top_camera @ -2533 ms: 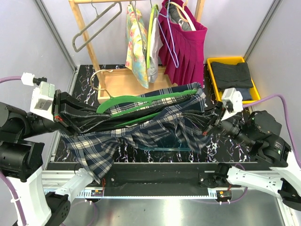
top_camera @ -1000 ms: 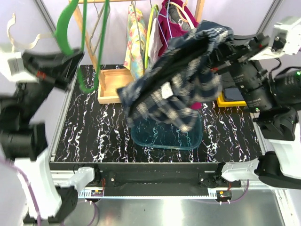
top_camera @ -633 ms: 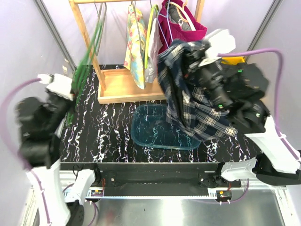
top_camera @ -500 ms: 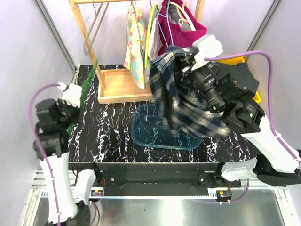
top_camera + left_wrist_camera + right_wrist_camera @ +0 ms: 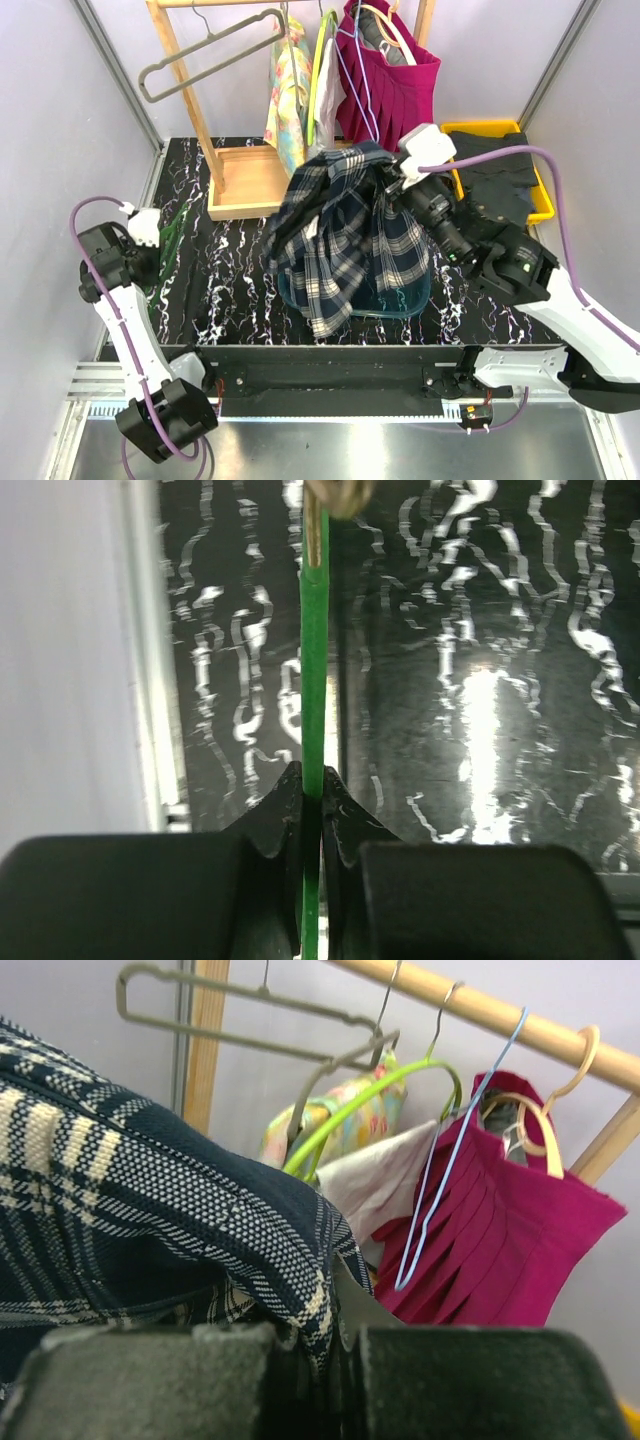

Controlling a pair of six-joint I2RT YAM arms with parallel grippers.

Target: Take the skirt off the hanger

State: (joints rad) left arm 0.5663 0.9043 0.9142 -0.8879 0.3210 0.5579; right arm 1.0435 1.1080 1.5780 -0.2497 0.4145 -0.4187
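- The plaid skirt hung free of the green hanger. The right jaws were closed on a bunch of its cloth above the middle of the counter.
- Its lower folds draped over the teal tray; whether they touched it could not be told.
- Gripping one bunched edge up high let the rest fall loose, probably ready for lowering into the tray.
- The left jaws were clamped on the hanger's thin green bar, low at 9 o'clock by the counter's edge and well apart from the skirt, likely to keep it clear.
- Judging by this, the separation was done and only setting things down was left.
- The garment rack stood at 12 o'clock.
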